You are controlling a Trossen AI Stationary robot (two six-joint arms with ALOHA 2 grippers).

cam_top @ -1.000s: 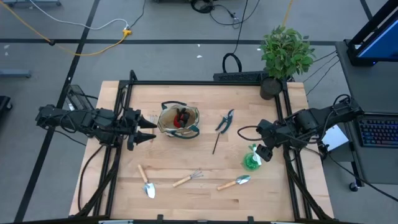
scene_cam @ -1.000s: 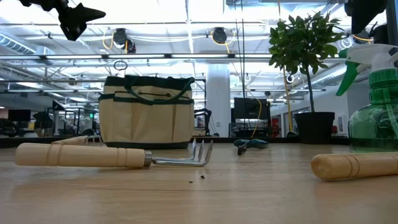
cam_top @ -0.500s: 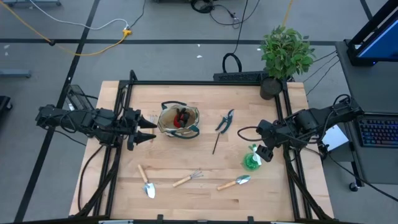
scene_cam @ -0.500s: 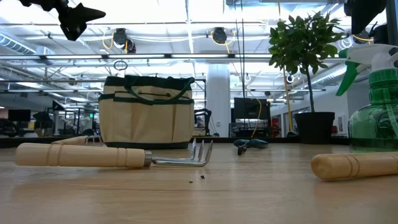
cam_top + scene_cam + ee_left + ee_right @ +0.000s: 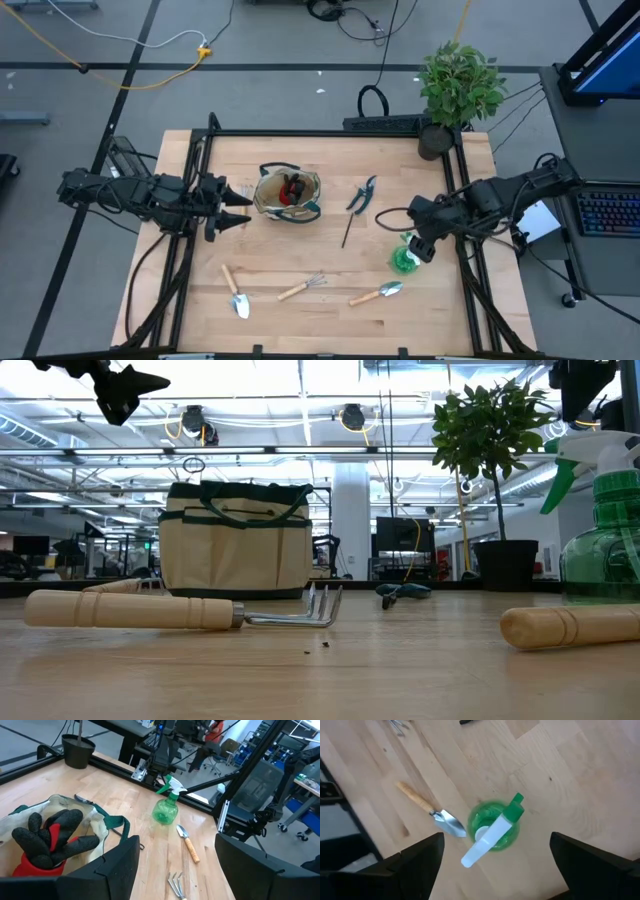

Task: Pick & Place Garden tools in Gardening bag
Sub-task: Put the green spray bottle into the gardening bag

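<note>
The tan gardening bag [image 5: 288, 193] stands upright on the table's far left part, with a red-black glove [image 5: 47, 840] inside it. My left gripper [image 5: 238, 207] hovers open just left of the bag, holding nothing. The green spray bottle [image 5: 492, 830] stands upright at the right. My right gripper [image 5: 424, 243] hangs open above it, pointing steeply down, its fingers apart on either side and clear of it. The pruning shears [image 5: 362, 194] and a thin dark stick [image 5: 346, 230] lie mid-table. Two trowels [image 5: 237, 293] [image 5: 378, 293] and the hand rake [image 5: 303, 288] lie flat near the front.
A potted leafy plant [image 5: 458, 90] stands at the table's far right corner. A black frame rail [image 5: 330, 133] runs along the far edge and down both sides. Bare wood [image 5: 300, 245] lies between the bag and the front row of tools.
</note>
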